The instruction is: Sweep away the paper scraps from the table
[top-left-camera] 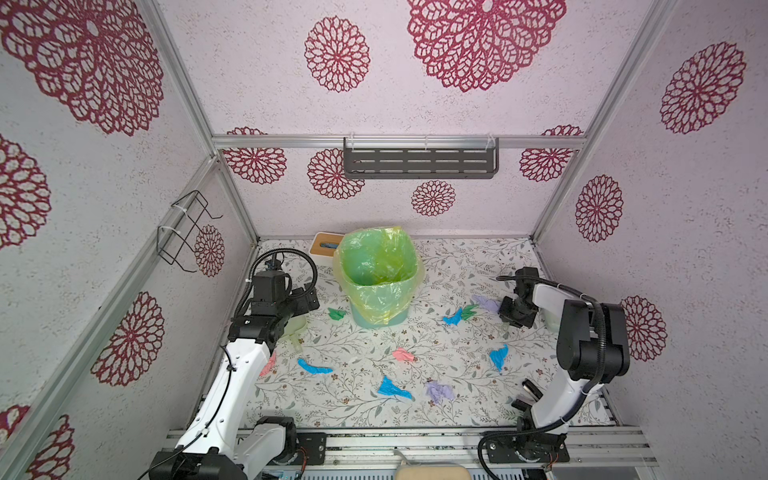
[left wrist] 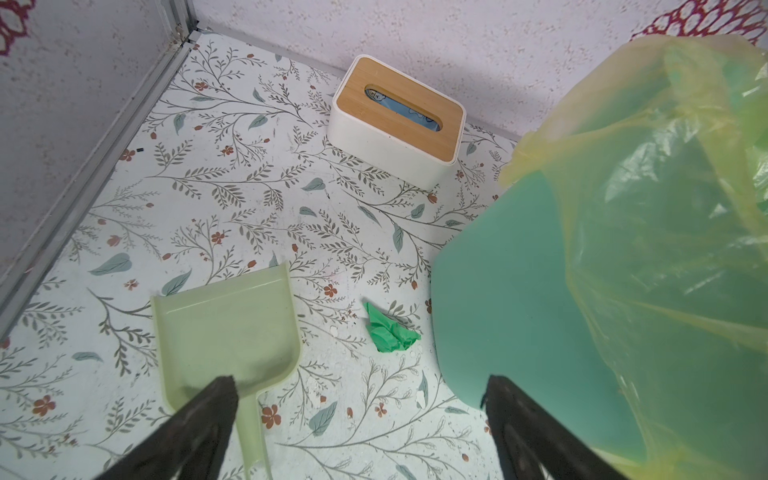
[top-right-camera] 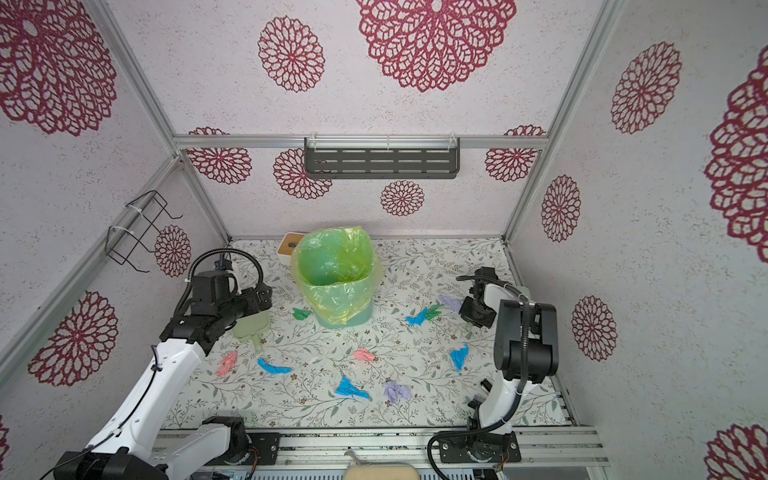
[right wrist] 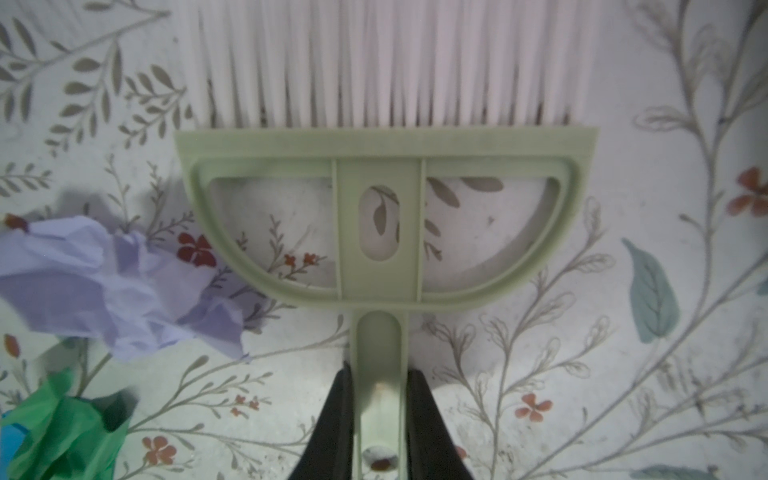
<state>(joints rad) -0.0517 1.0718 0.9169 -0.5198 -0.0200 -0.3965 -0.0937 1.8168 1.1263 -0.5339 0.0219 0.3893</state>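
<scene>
Both top views: the table point(top-left-camera: 361, 411) fills the lower middle of the frame, and I see the paper scraps point(top-left-camera: 392, 388) strewn across it, all lying on the printed surface. Left of centre: a green scrap point(top-left-camera: 336, 313) just beside the foot of the lined bin point(top-left-camera: 378, 270), a pink scrap point(top-left-camera: 268, 365) partly behind my left arm point(top-left-camera: 241, 374), and a blue strip point(top-left-camera: 313, 368) near it. Centre: a pink piece point(top-left-camera: 403, 355), with a lilac wad point(top-left-camera: 438, 390) lower in the frame. Right of centre: a blue piece point(top-left-camera: 498, 357) lying alone, and above it a cluster of blue, green and lilac scraps point(top-left-camera: 469, 309)

Left wrist view: my left gripper point(left wrist: 361, 380) is spread wide with nothing between its fingers. It hangs over the handle end of the pale green dustpan point(left wrist: 228, 332), which lies flat on the table, with the green scrap between pan and bin. A tissue box point(left wrist: 399, 120) stands by the back wall

Right wrist view: my right gripper point(right wrist: 380, 374) is clenched on the handle of the pale green brush point(right wrist: 382, 145), one finger pressed to each side. The white bristles point away from the fingers. The cluster's lilac piece lies just beside the brush head, and I cannot tell whether they touch
</scene>
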